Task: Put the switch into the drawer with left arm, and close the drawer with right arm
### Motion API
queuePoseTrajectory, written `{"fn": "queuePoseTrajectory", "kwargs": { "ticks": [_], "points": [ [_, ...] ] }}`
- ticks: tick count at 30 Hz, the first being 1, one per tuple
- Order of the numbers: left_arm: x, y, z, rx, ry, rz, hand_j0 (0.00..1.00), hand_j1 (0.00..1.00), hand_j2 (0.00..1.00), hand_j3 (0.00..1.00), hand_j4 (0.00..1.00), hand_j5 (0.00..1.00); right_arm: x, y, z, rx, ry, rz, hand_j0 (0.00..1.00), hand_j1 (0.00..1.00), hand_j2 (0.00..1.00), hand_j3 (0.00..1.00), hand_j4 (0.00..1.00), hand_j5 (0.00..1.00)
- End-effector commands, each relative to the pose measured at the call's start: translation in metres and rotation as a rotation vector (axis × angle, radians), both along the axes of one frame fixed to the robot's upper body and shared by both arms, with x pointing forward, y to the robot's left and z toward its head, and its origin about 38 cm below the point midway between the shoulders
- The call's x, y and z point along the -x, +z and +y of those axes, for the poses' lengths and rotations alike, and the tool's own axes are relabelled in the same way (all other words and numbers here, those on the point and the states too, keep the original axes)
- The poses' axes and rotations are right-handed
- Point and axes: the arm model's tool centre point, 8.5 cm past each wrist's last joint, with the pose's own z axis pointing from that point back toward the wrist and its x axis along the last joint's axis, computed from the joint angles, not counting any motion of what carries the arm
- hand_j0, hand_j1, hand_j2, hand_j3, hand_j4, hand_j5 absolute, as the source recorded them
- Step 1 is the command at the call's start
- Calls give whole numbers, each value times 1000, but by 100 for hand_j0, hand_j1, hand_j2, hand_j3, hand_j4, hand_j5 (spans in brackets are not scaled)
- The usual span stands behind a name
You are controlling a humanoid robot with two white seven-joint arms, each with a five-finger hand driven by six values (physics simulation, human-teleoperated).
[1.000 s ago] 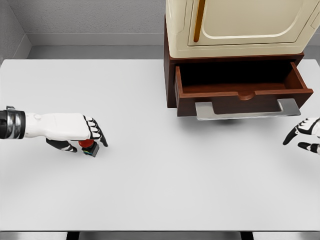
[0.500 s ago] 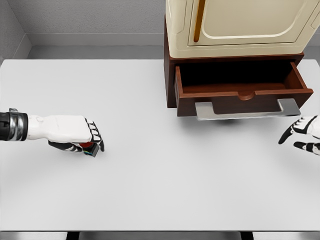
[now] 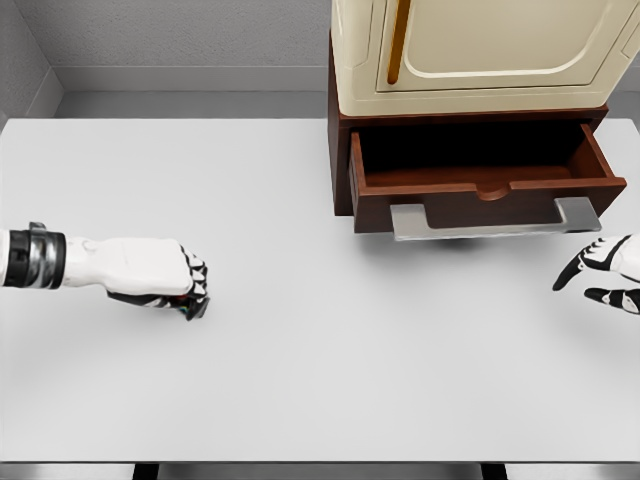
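so the robot's left hand [image 3: 160, 275] is sitting low on the white table [image 3: 300, 350], way over on the left side, fingers curled tight round the switch [image 3: 190, 305]; you can barely see the thing, just a dark corner poking out under the knuckles, bc the fist covers nearly all of it; looks like a proper wrap grasp rather than a pinch, prob so the small switch doesn't slip during the carry; can't tell if it's lifted off the surface yet or still touching, the shadow is right under it

drawer [image 3: 485, 180] is pulled out wide from the brown cabinet base [image 3: 340, 150], inside looks bare and dark, grey handle [image 3: 495, 220] sticking out front toward the robot; it's open that far so the switch can be dropped in from above w/o fiddling; cream cabinet [image 3: 480, 50] sits on top, so the hand will likely need to come in from the front, not over the top

right hand [image 3: 610, 275] is parked at the right edge of the head view, near the handle's right end but not touching; fingers spread loose, holding nothing; imo it's just waiting there so the push-shut is short once the switch is in

switch is well apart from the drawer atm, whole carry across the table is still to do, then the close
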Motion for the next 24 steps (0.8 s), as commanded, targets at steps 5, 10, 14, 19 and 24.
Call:
{"fn": "queuePoseTrajectory", "kwargs": {
  "ticks": [5,10,14,19,24],
  "points": [
    [1,22,-15,20,-51,-53,32,32,32,32,32,32,0,0,0,-6,-3,4,57,57,57,57,57,57],
    [-11,48,-54,90,-128,-126,32,32,32,32,32,32,0,1,0,-6,-3,2,57,57,57,57,57,57],
    [-16,62,-71,119,-161,-165,32,32,32,32,32,32,0,1,0,-6,-2,1,58,58,58,58,58,58],
    [-21,83,-89,151,-201,-215,32,32,32,32,32,32,0,1,0,-6,-3,2,58,58,58,58,58,58],
    [-25,101,-104,182,-229,-253,27,27,27,27,27,27,0,0,0,-6,-3,2,58,58,58,58,58,58]
  ]
}}
